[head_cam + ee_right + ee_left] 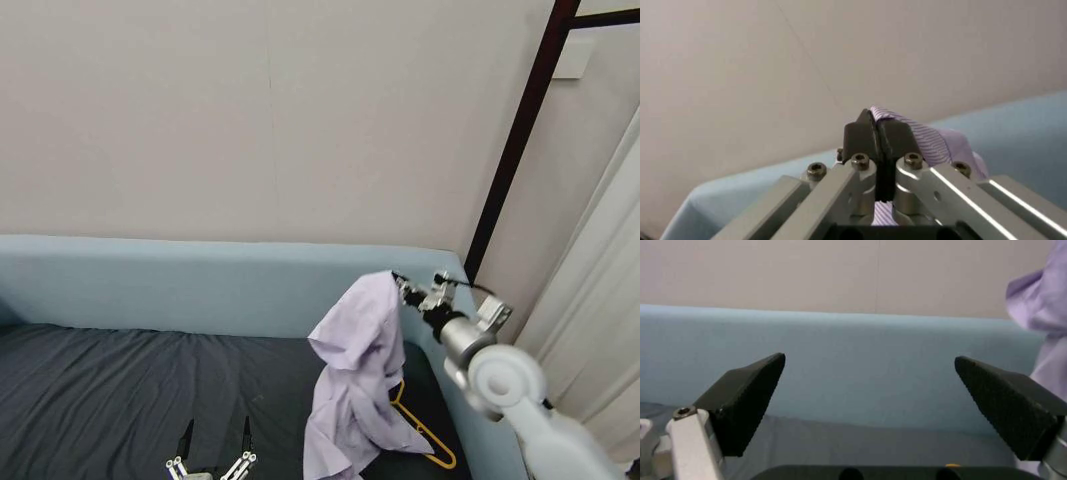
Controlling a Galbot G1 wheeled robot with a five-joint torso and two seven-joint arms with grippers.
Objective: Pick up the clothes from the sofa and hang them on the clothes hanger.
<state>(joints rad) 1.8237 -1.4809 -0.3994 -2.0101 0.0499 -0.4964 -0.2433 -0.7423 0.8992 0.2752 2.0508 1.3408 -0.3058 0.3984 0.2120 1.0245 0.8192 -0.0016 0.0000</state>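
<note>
- The lilac shirt (355,385) is dangling over the sofa (120,390).
- The right end effector (402,288) is clamping its top fold.
- The left end effector (214,445) is idling low, jaws apart.
- Lifting looks underway; the next move is probably calling for a carry to the dark rack (515,140).

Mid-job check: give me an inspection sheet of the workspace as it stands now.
Surface: sofa, dark seat, pale blue back.
Job's things: lilac shirt hangs from right hand, its lower part on the seat; yellow hanger pokes out beneath it.
Clutter: nothing seen.
Hands: right hand shut on shirt; left hand open, low over seat.
Cables: thin black wire by right wrist.
Surroundings: beige wall, dark pole, white curtain.
</note>
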